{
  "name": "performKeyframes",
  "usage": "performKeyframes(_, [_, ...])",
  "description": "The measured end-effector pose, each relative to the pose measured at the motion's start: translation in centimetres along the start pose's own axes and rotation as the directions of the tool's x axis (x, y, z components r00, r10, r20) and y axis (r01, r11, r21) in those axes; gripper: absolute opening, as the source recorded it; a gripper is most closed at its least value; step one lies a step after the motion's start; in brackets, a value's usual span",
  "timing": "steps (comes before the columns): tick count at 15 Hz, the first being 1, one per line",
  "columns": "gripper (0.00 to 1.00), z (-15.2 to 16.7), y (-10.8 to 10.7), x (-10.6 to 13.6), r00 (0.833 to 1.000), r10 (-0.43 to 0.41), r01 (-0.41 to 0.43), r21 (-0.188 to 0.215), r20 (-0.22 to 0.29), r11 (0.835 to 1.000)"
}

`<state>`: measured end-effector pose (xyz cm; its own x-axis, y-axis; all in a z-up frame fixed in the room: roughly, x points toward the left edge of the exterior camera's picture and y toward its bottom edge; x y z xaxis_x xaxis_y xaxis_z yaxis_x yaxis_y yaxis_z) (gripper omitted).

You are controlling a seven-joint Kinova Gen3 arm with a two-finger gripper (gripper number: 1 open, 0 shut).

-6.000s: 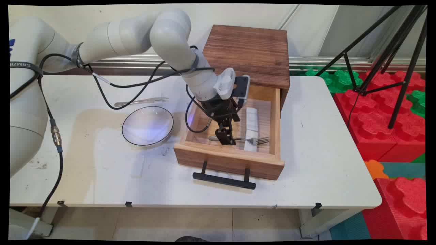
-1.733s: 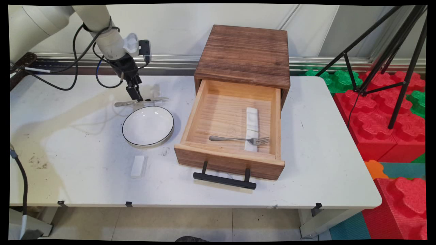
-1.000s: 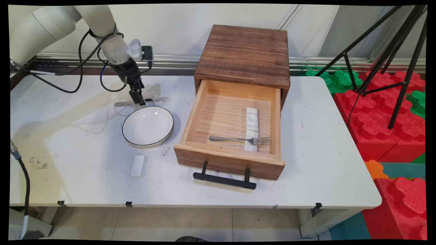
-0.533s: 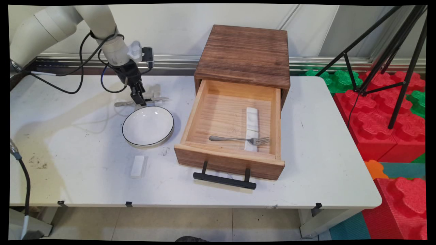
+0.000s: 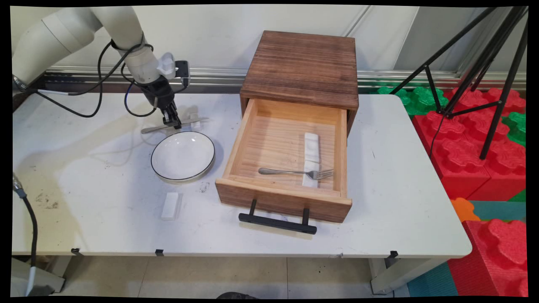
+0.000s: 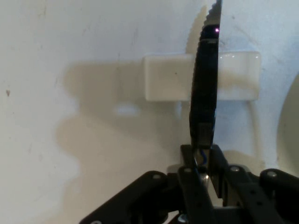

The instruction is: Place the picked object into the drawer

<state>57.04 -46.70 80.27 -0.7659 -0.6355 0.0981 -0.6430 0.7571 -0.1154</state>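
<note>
One knife [image 5: 150, 129] [image 6: 205, 79] sits in my pincer [image 5: 176, 124] [image 6: 203, 149], which is pinched tight on it, just behind the plate [image 5: 167, 178]. In the hand view I see the knife from its flat side. Its handle is hidden and its tip is cut off at the top. It crosses a white block [image 6: 163, 84] [image 5: 195, 118] on the table [image 5: 400, 189]; I can't tell if they touch. I count one knife, one fork [image 5: 294, 172] in the open drawer [image 5: 282, 191], one plate and four white blocks.

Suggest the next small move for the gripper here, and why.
Probably lift straight up a little: the black gripper is shut on the silver serrated knife, whose blade crosses the white rectangular rest, close beside the black-rimmed white bowl.
</note>
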Motion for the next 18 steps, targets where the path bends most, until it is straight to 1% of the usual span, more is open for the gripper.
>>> performKeyframes(2, [0.0,-0.1,0.1,-0.1,1.0,-0.011,0.011,0.002,-0.003,1.0])
performKeyframes(4, [0.0,-0.4,0.2,-0.2,0.999,-0.035,0.035,0.015,-0.011,0.999])
performKeyframes(9, [0.0,-2.8,0.3,-0.2,0.993,-0.107,0.111,0.081,-0.051,0.991])
performKeyframes(12, [0.0,-5.4,0.8,0.0,0.981,-0.168,0.18,0.131,-0.099,0.975])
performKeyframes(14, [0.0,-7.4,1.3,0.7,0.971,-0.197,0.218,0.161,-0.137,0.963])
performKeyframes(16, [0.0,-9.6,2.1,1.7,0.961,-0.209,0.242,0.189,-0.18,0.952])
performKeyframes(18, [0.0,-11.1,2.7,2.8,0.957,-0.199,0.241,0.203,-0.21,0.949])
